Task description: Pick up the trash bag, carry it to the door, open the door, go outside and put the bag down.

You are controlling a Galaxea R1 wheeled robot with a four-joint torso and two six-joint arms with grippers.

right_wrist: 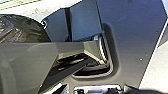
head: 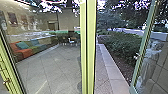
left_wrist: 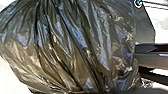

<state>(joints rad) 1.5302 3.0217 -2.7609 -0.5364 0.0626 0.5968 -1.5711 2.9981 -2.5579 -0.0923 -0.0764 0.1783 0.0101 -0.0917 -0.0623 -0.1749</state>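
The dark, shiny trash bag (left_wrist: 75, 50) bulks large in the left wrist view, its plastic drawn into long folds, and my left gripper is shut on it. Part of the bag (right_wrist: 20, 28) also appears beyond the arm in the right wrist view, near the robot's dark plate. In the head view, a green-framed glass door (head: 143, 50) with a handle stands at the right. A thick yellow-green post (head: 88, 47) rises in the middle.
Behind glass on the left are an orange seat (head: 21, 51), teal cushions and a tiled floor (head: 50, 67). Right of the post, a paved strip (head: 106, 65) with a pale curb runs along a hedge (head: 122, 46). A pale, blurred shape (head: 150, 62) appears in the door's glass.
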